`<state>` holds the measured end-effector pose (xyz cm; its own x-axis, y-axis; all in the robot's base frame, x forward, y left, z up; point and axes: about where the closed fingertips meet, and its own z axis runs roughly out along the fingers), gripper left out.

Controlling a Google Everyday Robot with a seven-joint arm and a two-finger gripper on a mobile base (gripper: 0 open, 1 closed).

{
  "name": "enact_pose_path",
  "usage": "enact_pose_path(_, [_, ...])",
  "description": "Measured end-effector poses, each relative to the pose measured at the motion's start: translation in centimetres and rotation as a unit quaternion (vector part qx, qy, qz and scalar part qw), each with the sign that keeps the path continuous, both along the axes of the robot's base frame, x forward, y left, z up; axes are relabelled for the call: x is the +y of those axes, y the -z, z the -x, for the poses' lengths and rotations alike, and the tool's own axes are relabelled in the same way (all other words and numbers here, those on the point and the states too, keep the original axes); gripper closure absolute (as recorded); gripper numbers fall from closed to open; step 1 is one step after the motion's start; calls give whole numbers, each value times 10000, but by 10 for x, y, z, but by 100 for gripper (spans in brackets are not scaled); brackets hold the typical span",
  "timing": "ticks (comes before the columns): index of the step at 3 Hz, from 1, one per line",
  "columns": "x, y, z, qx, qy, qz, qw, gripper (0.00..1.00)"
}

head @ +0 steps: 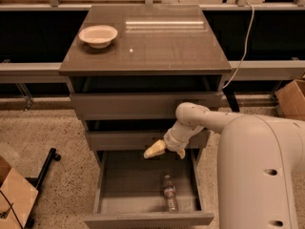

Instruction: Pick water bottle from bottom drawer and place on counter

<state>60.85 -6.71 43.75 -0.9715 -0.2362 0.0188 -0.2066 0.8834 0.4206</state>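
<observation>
Gripper [167, 152]: hovering at the rear of the open drawer [143, 219], fingers standing apart, gripping nothing.
Bottle [169, 193]: lying on the drawer floor, below the gripper and nearer the front, not touching it.
Counter [167, 49]: sitting well above the gripper.
Bowl [98, 35]: resting on the counter, up and left.
</observation>
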Motion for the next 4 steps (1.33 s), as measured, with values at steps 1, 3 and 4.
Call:
enact_pose_path(1, [5, 14, 0, 59, 29, -56, 10000, 0])
enact_pose_path(3, [-6, 105, -9, 578, 456, -130, 9972, 0])
enact_pose_path(4, [-6, 107, -9, 587, 457, -132, 9971, 0])
